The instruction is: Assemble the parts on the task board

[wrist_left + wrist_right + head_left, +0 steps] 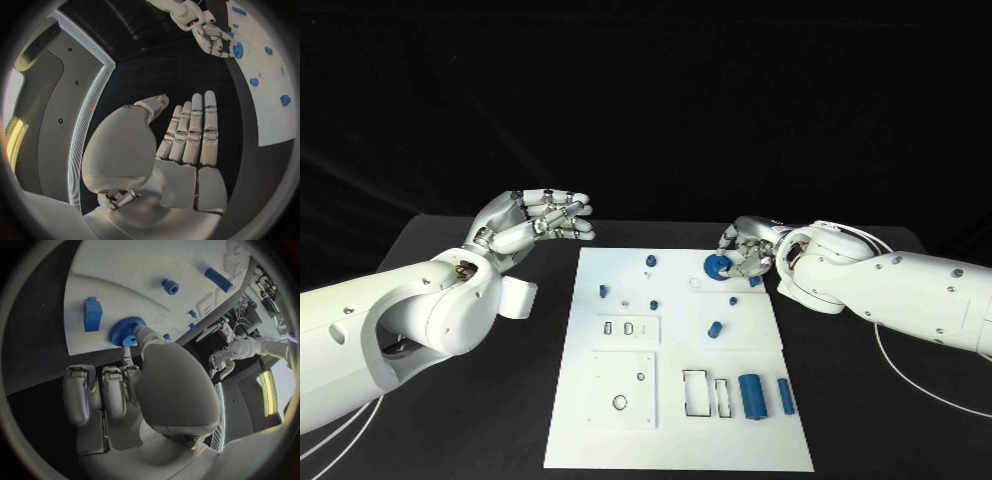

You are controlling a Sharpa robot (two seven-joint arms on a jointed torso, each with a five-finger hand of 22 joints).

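Presently the black desk (473, 440) carries the white task board (678, 440) at its middle, with both arms reaching in. The left hand (548, 218) hovers off the board toward ten o'clock; the left wrist view shows its fingers (195, 131) straight and apart, released and holding nothing. The right hand (750, 250) sits at the board's far edge, toward one o'clock, and grasps a blue gear (127, 331); in the right wrist view the thumb and a finger pinch its toothed rim, just over the board's surface. The step in hand appears to be carrying this gear to its seat. The next move, in my judgement, calls for lining its bore over the proper peg or recess and lowering it squarely; which seat is meant cannot be told. Count on the board in the head view: one gear, two blue cylinders (753, 395) lying flat at five o'clock, and about six small blue pieces (714, 328) scattered over the far half, the smallest too small to identify. Several outlined recesses (692, 393) stand unfilled, so the assembly looks to be at an early stage.
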